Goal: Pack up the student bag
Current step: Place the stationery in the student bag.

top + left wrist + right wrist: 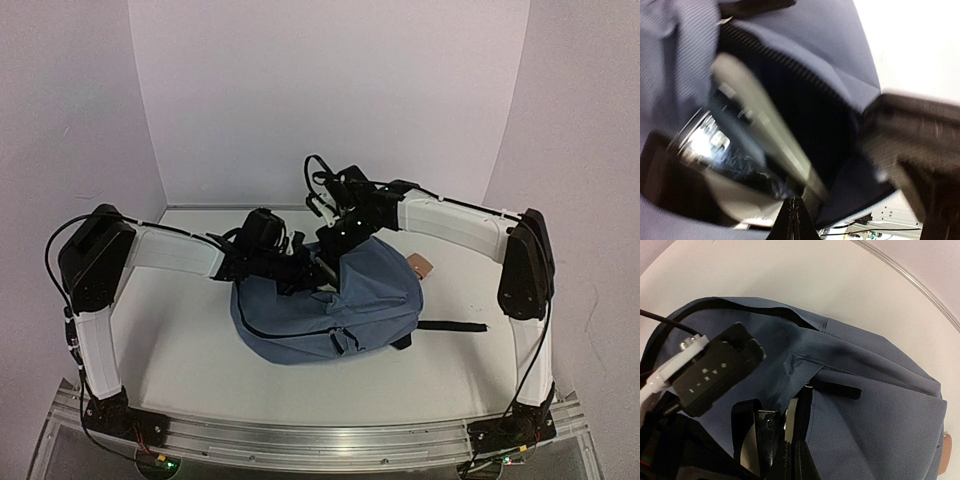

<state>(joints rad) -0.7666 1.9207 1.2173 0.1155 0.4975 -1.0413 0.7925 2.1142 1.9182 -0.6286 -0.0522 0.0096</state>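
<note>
Where student bag (345, 300) lies slumped, slate-blue fabric, tan patch (423, 264), lettering unreadable.

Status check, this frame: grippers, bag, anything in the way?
Left gripper at open student bag, right gripper on its zipper edge; both closed. Contents blurred. No obstruction seen.

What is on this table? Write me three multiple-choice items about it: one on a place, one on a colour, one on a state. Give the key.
1. Where do the left gripper and right gripper meet?
A. at the student bag's far side
B. at its near side
C. well away from it

2. The bag's fabric is:
A. red
B. slate blue
C. yellow

3. The bag's main compartment is:
A. zipped shut
B. open
C. turned inside out

Key:
1. A: the top view shows both arms converging there.
2. B: every view shows blue cloth.
3. B: the left wrist view looks into its dark inside.
</note>
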